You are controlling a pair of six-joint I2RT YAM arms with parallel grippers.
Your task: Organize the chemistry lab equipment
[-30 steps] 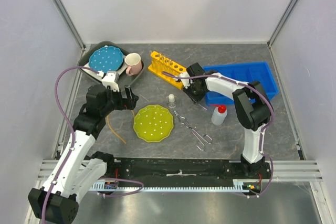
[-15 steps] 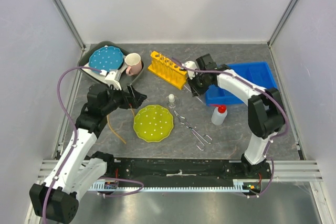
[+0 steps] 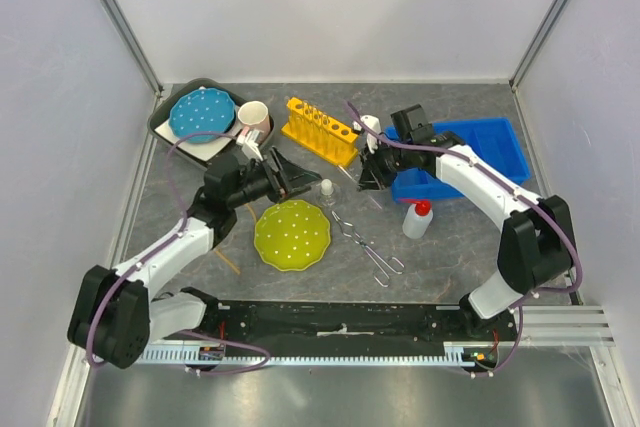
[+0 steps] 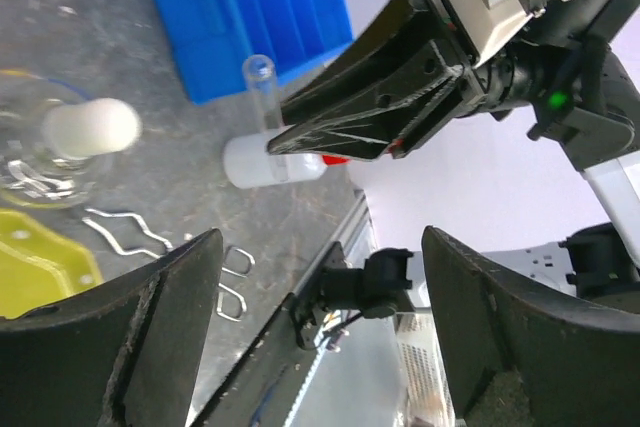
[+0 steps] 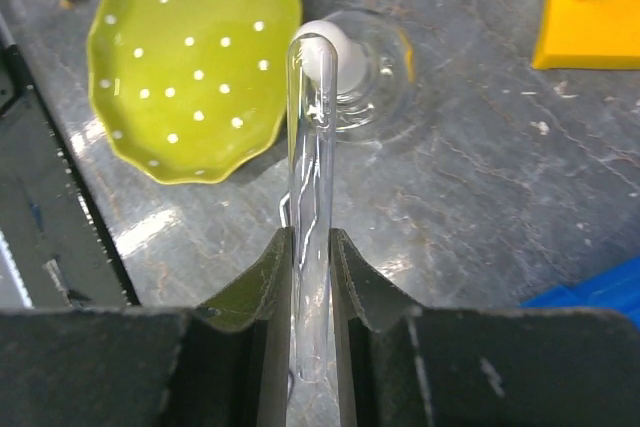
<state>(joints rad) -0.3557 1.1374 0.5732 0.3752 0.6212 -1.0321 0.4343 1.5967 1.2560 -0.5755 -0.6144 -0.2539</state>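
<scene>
The right gripper point(image 5: 310, 237) is pinching a thin clear glass tube point(image 5: 309, 157) between its two black fingers, which press on the sides of the tube near one end. The long axis of the tube runs crosswise to the fingers, and the free end sticks out to the side of them. In the right wrist view this free end lies over the small clear flask with a white cap point(image 5: 372, 75), beside the yellow-green dotted plate point(image 5: 190, 67). Whether the tube touches the flask I cannot tell.

In the top view the right gripper point(image 3: 368, 175) is above the grey table point(image 3: 470, 247), between the yellow test-tube rack with holes point(image 3: 320, 130) and the white squeeze bottle with a red cap point(image 3: 417, 218), at the near-left corner of the blue plastic tray point(image 3: 465, 147). The tube is too thin to see well there.

The left gripper point(image 3: 298, 179) is spread wide with nothing between its fingers. It points to the right, toward the flask point(image 3: 326, 188) and the right gripper. The bent metal tongs point(image 3: 365, 242) lie on the table, just right of the plate.
</scene>
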